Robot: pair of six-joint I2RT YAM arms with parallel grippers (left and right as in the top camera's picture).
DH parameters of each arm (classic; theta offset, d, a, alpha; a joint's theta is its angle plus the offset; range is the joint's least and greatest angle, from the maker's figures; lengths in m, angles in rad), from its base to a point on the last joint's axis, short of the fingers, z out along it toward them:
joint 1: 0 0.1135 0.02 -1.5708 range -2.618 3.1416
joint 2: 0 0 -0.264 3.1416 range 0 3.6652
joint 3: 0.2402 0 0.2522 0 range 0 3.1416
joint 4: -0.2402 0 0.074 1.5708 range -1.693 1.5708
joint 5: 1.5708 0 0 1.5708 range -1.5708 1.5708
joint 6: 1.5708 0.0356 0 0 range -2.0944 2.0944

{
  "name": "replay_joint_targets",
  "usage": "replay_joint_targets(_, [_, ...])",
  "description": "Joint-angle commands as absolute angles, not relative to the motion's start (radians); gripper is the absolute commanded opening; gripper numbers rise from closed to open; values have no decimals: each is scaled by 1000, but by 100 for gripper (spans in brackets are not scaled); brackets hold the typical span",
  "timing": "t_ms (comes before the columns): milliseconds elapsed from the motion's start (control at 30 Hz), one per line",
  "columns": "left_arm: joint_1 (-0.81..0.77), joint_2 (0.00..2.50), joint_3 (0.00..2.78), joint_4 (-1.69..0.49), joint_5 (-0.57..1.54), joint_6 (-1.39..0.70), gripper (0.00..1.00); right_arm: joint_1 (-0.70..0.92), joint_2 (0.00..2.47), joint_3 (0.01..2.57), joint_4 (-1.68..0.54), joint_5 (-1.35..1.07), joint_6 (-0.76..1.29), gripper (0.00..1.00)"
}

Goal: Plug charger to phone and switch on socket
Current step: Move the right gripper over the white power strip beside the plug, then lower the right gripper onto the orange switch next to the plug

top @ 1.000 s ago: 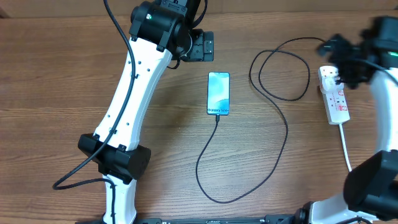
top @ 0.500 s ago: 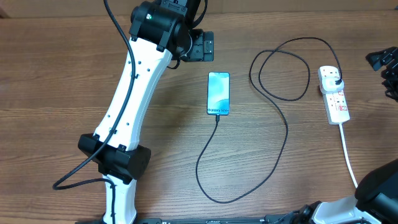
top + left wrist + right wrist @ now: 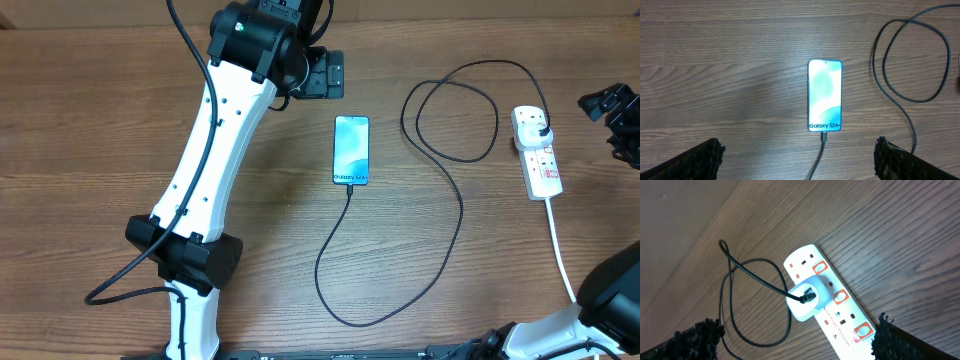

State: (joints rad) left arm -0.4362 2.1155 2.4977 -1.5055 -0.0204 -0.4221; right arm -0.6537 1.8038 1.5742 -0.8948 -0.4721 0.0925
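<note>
The phone (image 3: 351,150) lies flat mid-table with its blue-teal screen lit; it also shows in the left wrist view (image 3: 825,95). The charger cable (image 3: 455,200) has its connector tip (image 3: 824,136) plugged into the phone's near end. It loops across the table to a white adapter (image 3: 810,298) seated in the socket (image 3: 840,310). The socket is a white power strip at the right (image 3: 540,160). My left gripper (image 3: 330,73) is open and empty above the table (image 3: 797,347) beyond the phone (image 3: 800,167). My right gripper (image 3: 615,125) is open and empty, right of the socket.
The socket's thick white cord (image 3: 560,250) runs toward the front right edge. The charger cable forms a loop (image 3: 450,110) between the phone and the socket and a long bend (image 3: 345,315) near the front. My left arm (image 3: 215,160) spans the left of the table.
My right gripper has pulled away from over the socket to the right edge of the overhead view. The left arm, phone and cable have not moved.
</note>
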Motion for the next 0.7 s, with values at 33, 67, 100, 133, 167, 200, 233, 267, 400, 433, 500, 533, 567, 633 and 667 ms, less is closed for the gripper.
replay_joint_targets(33, [-432,2113,2509,-1510,-36,-411,100,-648,1805,1572,-888,-472,72,100])
replay_joint_targets(67, [-432,2113,2508,-1510,-36,-411,100,-648,1810,1572,-888,-471,70,100])
replay_joint_targets(100, [-432,2113,2508,-1510,-36,-411,100,-648,1816,1572,-888,-471,68,100])
replay_joint_targets(133, [-432,2113,2509,-1510,-36,-411,100,-648,1825,1572,-888,-472,59,100])
replay_joint_targets(167, [-432,2113,2509,-1510,-36,-411,100,-648,1835,1572,-888,-472,52,100])
replay_joint_targets(200, [-432,2113,2508,-1510,-36,-411,100,-647,1846,1572,-888,-472,47,100])
replay_joint_targets(233, [-432,2113,2508,-1510,-36,-411,100,-647,1856,1572,-888,-472,46,100])
replay_joint_targets(267, [-432,2113,2508,-1510,-36,-411,100,-645,1866,1572,-888,-472,39,100])
replay_joint_targets(400, [-432,2113,2508,-1510,-36,-411,100,-637,1898,1572,-880,-472,1,100])
replay_joint_targets(433, [-432,2113,2508,-1510,-36,-411,100,-635,1905,1572,-876,-472,-10,100])
replay_joint_targets(500, [-432,2113,2509,-1510,-36,-411,100,-634,1922,1572,-861,-473,-14,100])
replay_joint_targets(533, [-432,2113,2508,-1510,-36,-411,100,-634,1929,1572,-855,-473,-13,100])
replay_joint_targets(567, [-432,2113,2508,-1510,-36,-411,100,-634,1938,1572,-852,-473,-14,100])
replay_joint_targets(633, [-432,2113,2508,-1510,-36,-411,100,-634,1955,1572,-846,-473,-13,100])
replay_joint_targets(667, [-432,2113,2508,-1510,-36,-411,100,-634,1961,1572,-844,-477,-14,100])
